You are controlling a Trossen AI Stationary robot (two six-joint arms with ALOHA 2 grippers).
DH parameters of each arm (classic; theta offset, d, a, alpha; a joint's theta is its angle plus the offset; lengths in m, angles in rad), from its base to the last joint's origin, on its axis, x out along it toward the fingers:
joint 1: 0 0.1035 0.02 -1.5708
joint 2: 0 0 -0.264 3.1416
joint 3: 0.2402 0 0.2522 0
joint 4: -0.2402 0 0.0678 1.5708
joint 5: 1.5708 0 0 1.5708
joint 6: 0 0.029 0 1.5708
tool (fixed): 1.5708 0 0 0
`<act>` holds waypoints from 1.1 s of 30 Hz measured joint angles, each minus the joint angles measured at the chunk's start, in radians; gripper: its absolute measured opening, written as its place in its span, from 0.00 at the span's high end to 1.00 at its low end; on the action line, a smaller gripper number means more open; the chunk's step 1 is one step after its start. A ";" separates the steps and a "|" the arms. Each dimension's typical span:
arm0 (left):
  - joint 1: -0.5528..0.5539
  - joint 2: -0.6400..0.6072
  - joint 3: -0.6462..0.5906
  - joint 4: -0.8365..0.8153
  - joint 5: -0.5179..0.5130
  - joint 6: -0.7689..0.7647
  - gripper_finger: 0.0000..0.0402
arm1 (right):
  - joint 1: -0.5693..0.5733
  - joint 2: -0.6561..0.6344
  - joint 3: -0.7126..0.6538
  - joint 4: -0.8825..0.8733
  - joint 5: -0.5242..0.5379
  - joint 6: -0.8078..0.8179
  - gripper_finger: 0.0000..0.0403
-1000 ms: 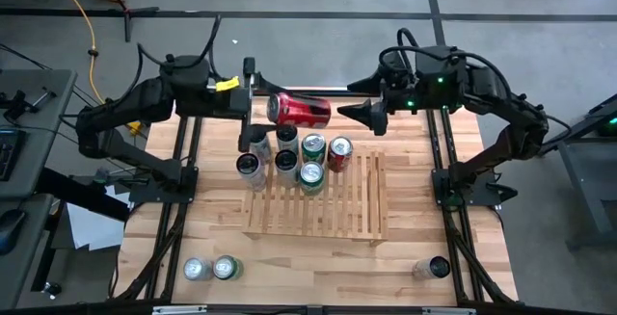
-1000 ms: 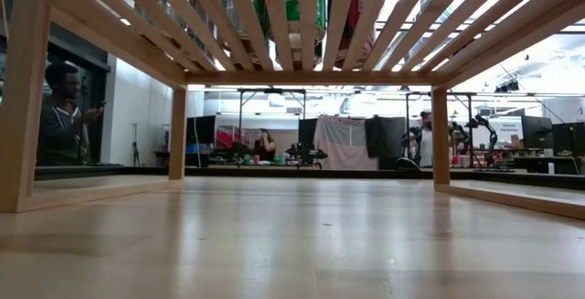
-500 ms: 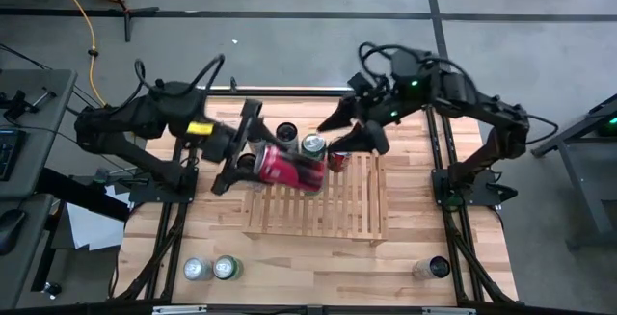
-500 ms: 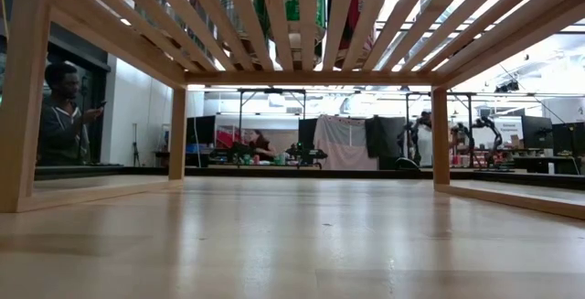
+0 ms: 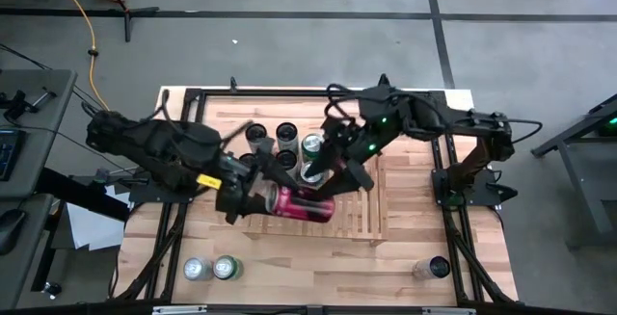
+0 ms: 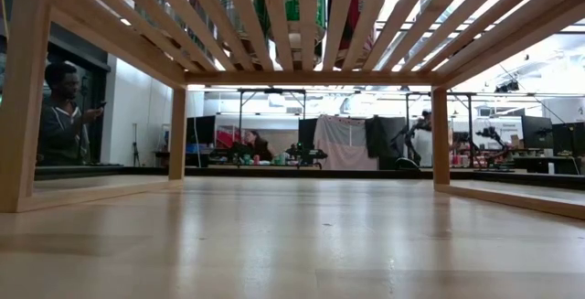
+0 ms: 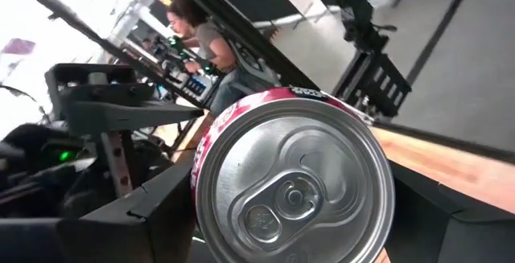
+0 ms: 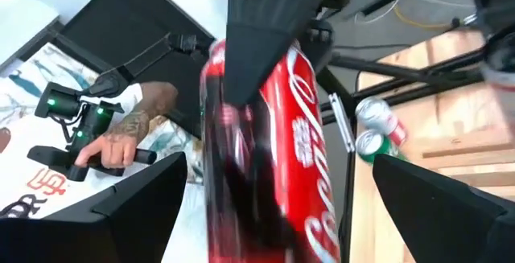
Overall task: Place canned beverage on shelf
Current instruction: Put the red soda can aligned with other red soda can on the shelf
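Note:
A red cola can (image 5: 301, 202) lies on its side over the slatted light-wood shelf (image 5: 362, 209), held by my left gripper (image 5: 260, 199) at its left end. The can's silver top (image 7: 294, 195) faces the left wrist camera. My right gripper (image 5: 337, 168) is open beside the can's right end; in the right wrist view the can (image 8: 282, 158) stands between its spread fingers, and I cannot tell whether they touch it. Several cans (image 5: 286, 137) stand upright at the shelf's far left. From below, the shelf's slats (image 6: 274, 25) show cans above them. My left gripper pinches the can's side wall near its top end (image 7: 211, 146) between its two fingers (image 7: 145, 215), which lie along the can. The fingers come level from the table's left. The can lies level over the shelf; whether it rests on the slats I cannot tell.
Two cans (image 5: 210, 269) stand near the table's front left and one (image 5: 431, 269) at the front right. The shelf's right half is bare slats. A person's hand holding a device (image 8: 121, 142) shows beyond the table, and people (image 6: 59, 116) stand in the room behind.
My left gripper has carried the red can from the table's far edge toward the near edge, over the standing cans, turning it to lie across the shelf. My right gripper has come left and nearer, over the shelf toward the can, and its fingers have stayed apart.

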 joint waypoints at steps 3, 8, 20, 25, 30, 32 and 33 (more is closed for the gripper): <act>-0.001 0.015 0.000 0.019 -0.001 0.032 0.30 | 0.023 0.014 0.000 -0.002 0.000 0.008 0.05; -0.002 0.019 0.000 0.017 -0.065 0.064 0.30 | 0.058 0.016 0.000 -0.002 0.014 0.018 0.05; 0.007 0.042 0.000 0.023 -0.092 0.072 0.30 | 0.083 0.053 0.000 -0.007 0.023 0.020 0.05; 0.007 0.053 -0.001 0.042 -0.108 0.076 0.30 | 0.086 0.060 0.000 -0.004 -0.003 0.015 0.06; 0.006 0.051 0.000 0.054 -0.108 0.062 0.30 | 0.088 0.050 0.000 0.001 0.000 -0.008 0.13; 0.006 0.051 0.001 0.066 -0.107 0.044 0.30 | 0.089 0.048 0.000 0.003 0.000 -0.014 0.20; 0.006 0.051 0.001 0.070 -0.105 0.037 0.30 | 0.089 0.048 0.000 0.001 -0.001 -0.022 0.24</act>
